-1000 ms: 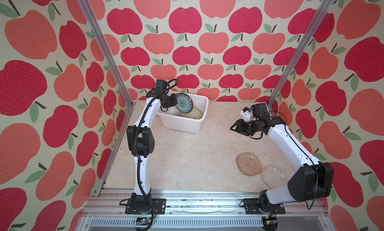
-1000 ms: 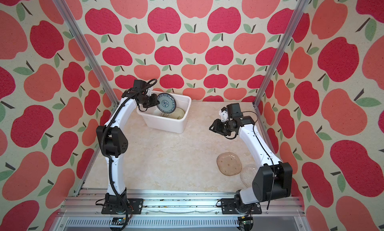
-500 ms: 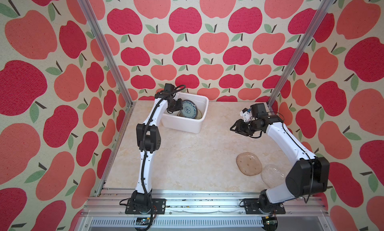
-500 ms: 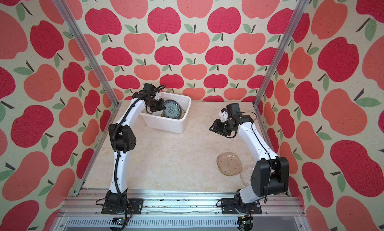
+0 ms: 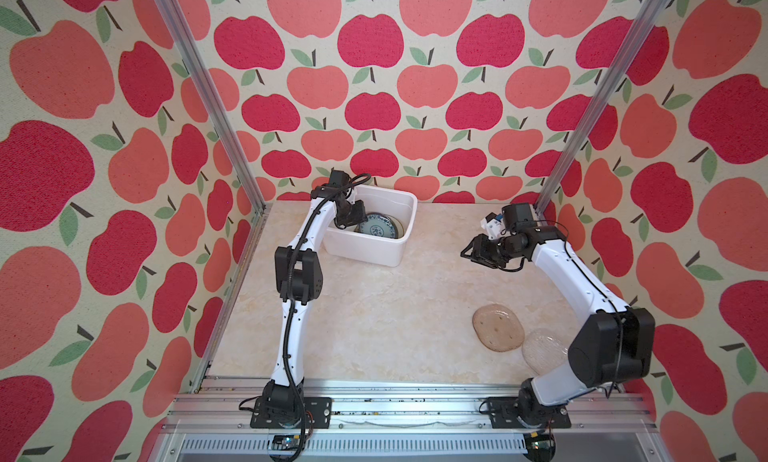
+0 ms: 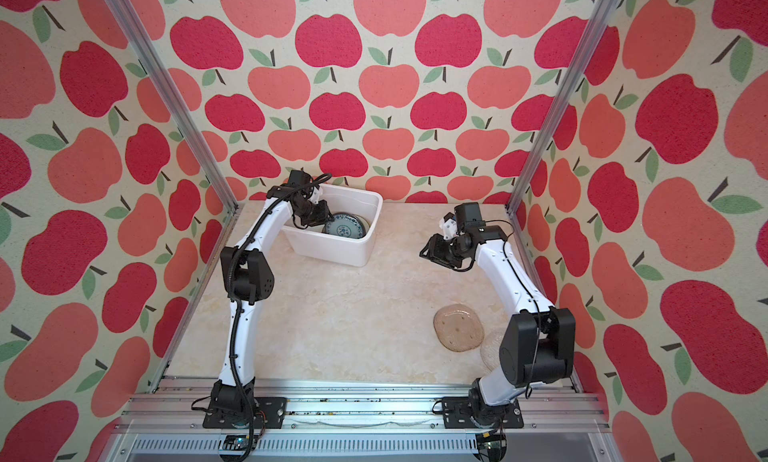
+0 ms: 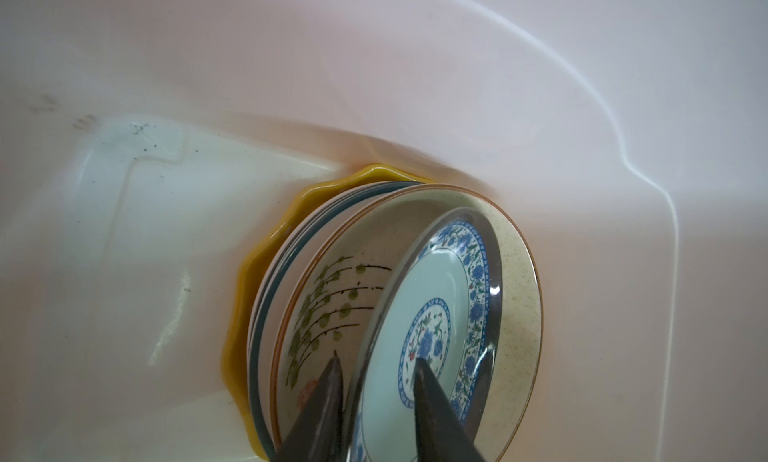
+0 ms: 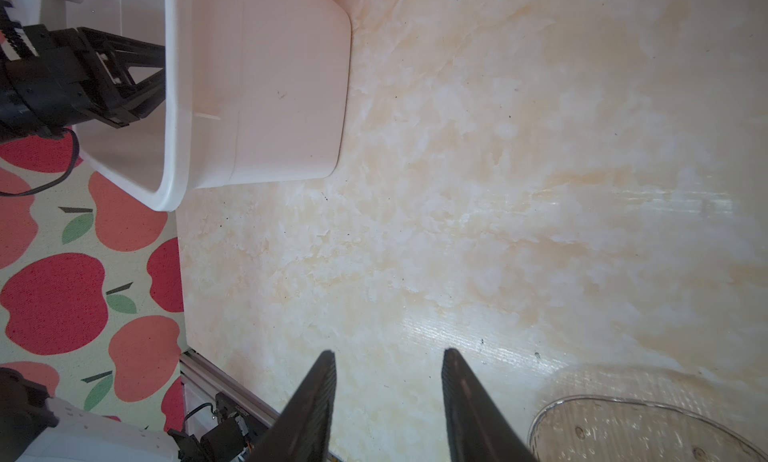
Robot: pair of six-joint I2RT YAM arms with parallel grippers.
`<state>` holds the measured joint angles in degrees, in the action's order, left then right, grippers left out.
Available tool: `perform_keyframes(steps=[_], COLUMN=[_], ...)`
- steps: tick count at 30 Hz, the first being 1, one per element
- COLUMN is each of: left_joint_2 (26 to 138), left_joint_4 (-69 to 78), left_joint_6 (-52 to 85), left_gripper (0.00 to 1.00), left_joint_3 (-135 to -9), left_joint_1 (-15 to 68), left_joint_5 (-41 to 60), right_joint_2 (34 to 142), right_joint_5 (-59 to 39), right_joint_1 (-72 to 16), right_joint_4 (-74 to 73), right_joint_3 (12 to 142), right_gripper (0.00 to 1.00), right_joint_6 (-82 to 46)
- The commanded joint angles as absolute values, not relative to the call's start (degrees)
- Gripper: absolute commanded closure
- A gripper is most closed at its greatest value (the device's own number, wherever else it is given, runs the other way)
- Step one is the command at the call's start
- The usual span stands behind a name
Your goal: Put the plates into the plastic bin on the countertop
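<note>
The white plastic bin (image 5: 370, 252) (image 6: 332, 252) stands at the back left of the countertop (image 5: 374, 314). Inside it a blue-patterned plate (image 5: 380, 227) (image 7: 436, 298) leans on a cream plate with reeds (image 7: 332, 289). Behind those are white plates with dark rims (image 7: 266, 298) and a yellow scalloped plate (image 7: 245, 273). My left gripper (image 5: 360, 223) (image 7: 377, 362) reaches into the bin, open, one finger on each side of the blue plate's rim. My right gripper (image 5: 464, 252) (image 8: 388, 352) hovers open and empty over the countertop. An amber glass plate (image 5: 498, 327) and a clear glass plate (image 5: 540, 350) lie at the front right.
Apple-patterned walls and aluminium posts (image 5: 582, 107) close in the back and sides. A rail (image 5: 395, 402) with both arm bases runs along the front edge. The right arm's elbow (image 5: 606, 348) hangs over part of the clear plate. In the right wrist view a glass plate's edge (image 8: 623, 431) shows.
The left gripper has carried the blue-patterned plate down into the bin onto the stack, and its jaws have parted from the rim. The right arm's elbow has shifted a little, while its gripper has barely moved.
</note>
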<state>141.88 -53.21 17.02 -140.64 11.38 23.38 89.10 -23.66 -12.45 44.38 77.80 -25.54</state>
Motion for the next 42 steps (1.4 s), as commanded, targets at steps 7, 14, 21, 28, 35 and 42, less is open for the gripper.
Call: perform_keyframes(steps=[7,14,21,28,35,42], left_joint_2=[143.0,142.0,137.5,127.4,123.6,126.2], left_joint_4=[-54.1,-53.2,-50.1,-38.9,-38.6,-44.5], left_joint_6=[16.2,14.2,14.8,17.1,20.7,23.4], left_gripper=[0.47,0.28,0.15,0.10,0.10,0.11], left_joint_3=[-142.5,-142.5,-141.3,-127.8,-118.6,-121.5], left_joint_1=[11.4,12.0,12.2,12.2,12.1,11.6], left_joint_5=[24.0,21.5,19.8,21.1,19.7,18.2], right_joint_2=[89.1,89.4,86.3,86.0,86.6,89.2], right_joint_5=[-24.2,-16.2,-7.3,-4.7,-5.4,-3.9], right_joint_1=[-10.2,-8.3,-3.9,0.4,1.0,1.1], right_joint_4=[46.9,54.0,56.5,57.0,56.8,56.6], right_joint_3=[77.7,78.4,74.0,70.4,69.1,69.5], right_gripper=[0.52,0.46,0.31,0.28,0.27,0.27], right_joint_6=[-26.3,-24.1,-25.7,-24.5,-24.4,-20.2])
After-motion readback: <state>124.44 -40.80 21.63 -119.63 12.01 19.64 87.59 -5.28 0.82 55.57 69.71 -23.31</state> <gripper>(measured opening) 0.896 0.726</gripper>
